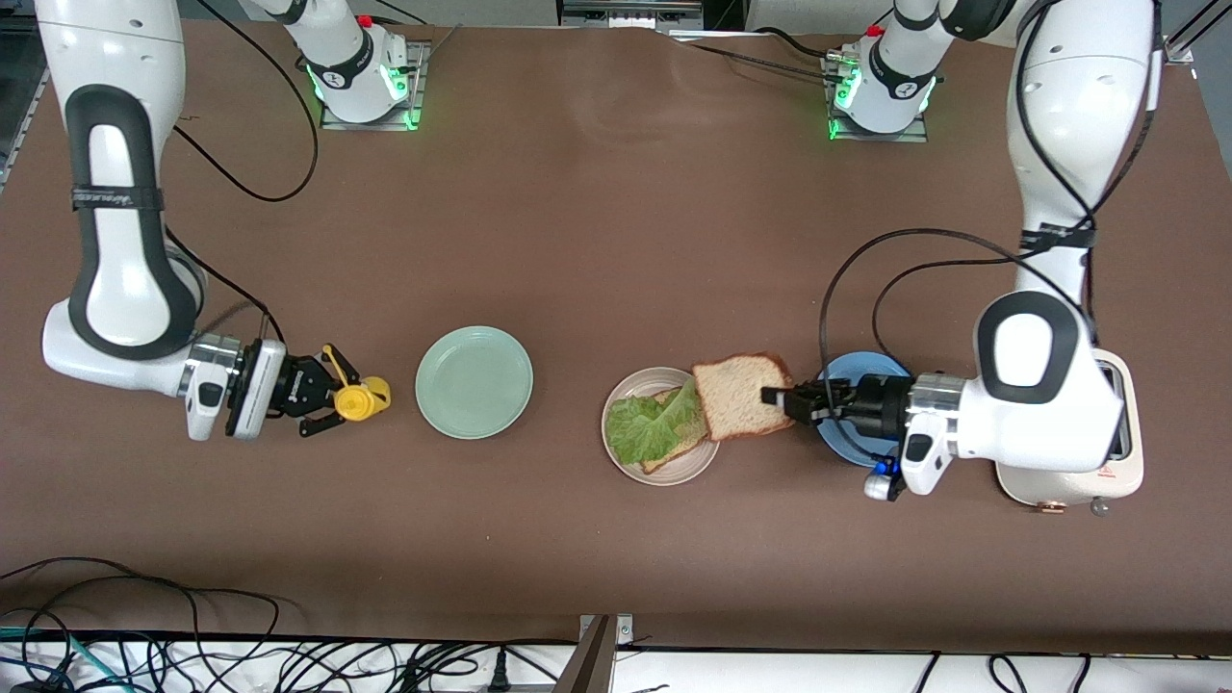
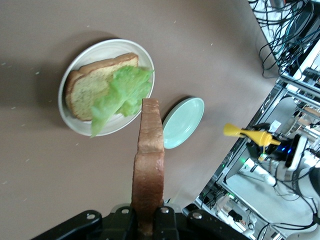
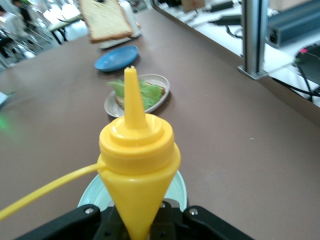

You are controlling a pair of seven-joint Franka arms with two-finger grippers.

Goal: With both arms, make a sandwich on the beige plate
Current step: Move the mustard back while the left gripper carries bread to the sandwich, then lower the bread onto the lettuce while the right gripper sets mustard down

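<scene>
The beige plate (image 1: pixel 695 462) holds one slice of brown bread (image 1: pixel 664 454) with a crinkly green lettuce leaf (image 1: pixel 653 423) on it. My left gripper (image 1: pixel 776 397) is shut on a second bread slice (image 1: pixel 739 395), held in the air over the plate's edge toward the left arm's end. In the left wrist view the held slice (image 2: pixel 149 160) runs edge-on out of the gripper (image 2: pixel 148 221), over the plate (image 2: pixel 74 125) and lettuce (image 2: pixel 122 92). My right gripper (image 1: pixel 327 395) is shut on a yellow squeeze bottle (image 1: pixel 360 399), in the air beside the mint-green plate (image 1: pixel 474 382); the bottle (image 3: pixel 137 165) fills the right wrist view.
A blue plate (image 1: pixel 866 367) lies under my left gripper's wrist. A white toaster (image 1: pixel 1121 423) stands under the left arm at that end. The mint-green plate sits between the bottle and the beige plate. Cables hang along the table edge nearest the front camera.
</scene>
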